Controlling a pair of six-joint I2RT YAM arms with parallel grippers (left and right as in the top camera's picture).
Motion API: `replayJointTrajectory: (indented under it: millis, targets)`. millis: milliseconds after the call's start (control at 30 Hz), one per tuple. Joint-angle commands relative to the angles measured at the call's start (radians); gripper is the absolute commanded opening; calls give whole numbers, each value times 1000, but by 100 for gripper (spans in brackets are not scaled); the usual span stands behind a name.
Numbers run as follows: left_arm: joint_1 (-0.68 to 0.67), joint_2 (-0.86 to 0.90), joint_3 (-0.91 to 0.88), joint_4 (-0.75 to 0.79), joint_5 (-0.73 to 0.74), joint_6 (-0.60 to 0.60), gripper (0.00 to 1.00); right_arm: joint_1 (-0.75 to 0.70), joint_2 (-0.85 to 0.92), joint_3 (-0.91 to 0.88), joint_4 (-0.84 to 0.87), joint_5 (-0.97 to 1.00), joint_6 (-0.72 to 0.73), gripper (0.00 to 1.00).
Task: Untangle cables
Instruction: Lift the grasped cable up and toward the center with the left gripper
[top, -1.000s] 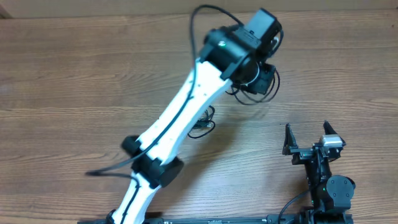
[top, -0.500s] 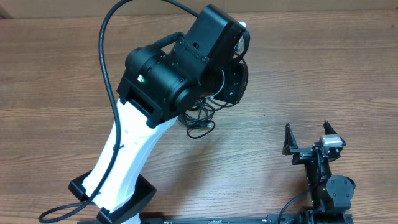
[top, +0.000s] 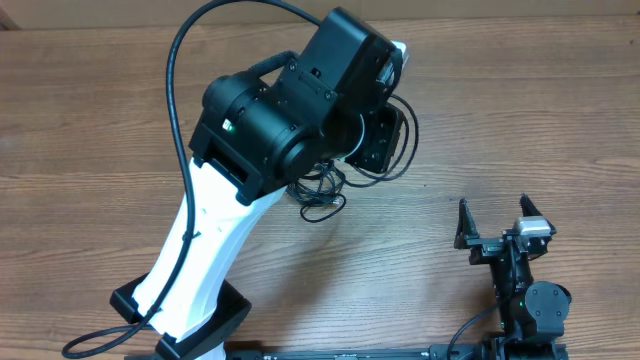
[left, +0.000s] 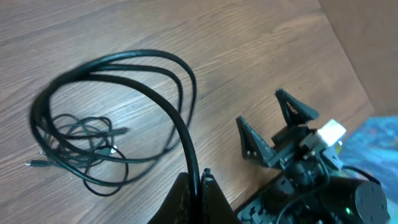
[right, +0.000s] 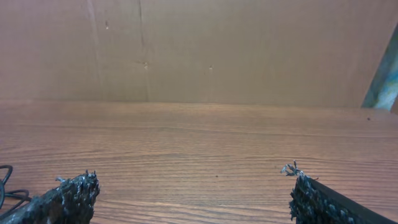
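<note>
- Right gripper (top: 492, 205): jaws spread wide with nothing between them; it rests low over the table (top: 100, 100), near the table's near edge.
- Left gripper (left: 198, 180): jaws closed, pinching a looped cable (left: 124, 62); in the left wrist view the cable runs straight into the closed fingertips (left: 186, 190).
- Left arm (top: 290, 110): in the overhead view it stands up and to the left of the right gripper; its black wrist housing covers most of its own gripper.
- Looped cable (top: 408, 140): two strands arc away from the pinch point and curve back round; in the overhead view the loop hangs out on the side of the left wrist that faces the right gripper, well apart from it.
- Tangle (top: 320, 195): thin black cables lie knotted on the table, left of the right gripper and partly under the left arm; in the left wrist view the tangle (left: 81, 149) sits inside the far end of the loop; whether it is joined to the looped cable cannot be told.
- Plug (left: 32, 164): a small connector end lies at the edge of the tangle farthest from the right gripper (left: 260, 107).
- Right wrist view: both fingers (right: 68, 196) stand wide apart over bare wood grain; a short piece of black cable (right: 7, 186) shows at the left edge.
</note>
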Motion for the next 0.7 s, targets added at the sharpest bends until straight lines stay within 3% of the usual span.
replayJointTrajectory:
  millis: [0,367,567,667]
  targets:
    - [3,-58,-29,1,53,50,4,-3,-10,-10,7,5,0,100]
    - [-4,-223,-206,1,121,34,4,-3,-10,-10,10,-4,10,100]
    - [-4,-317,-245,1,113,-41,4,-3,-10,-10,42,-401,307,100]
    - [-4,-339,-245,1,41,-87,4,-3,-10,-10,35,-621,463,100]
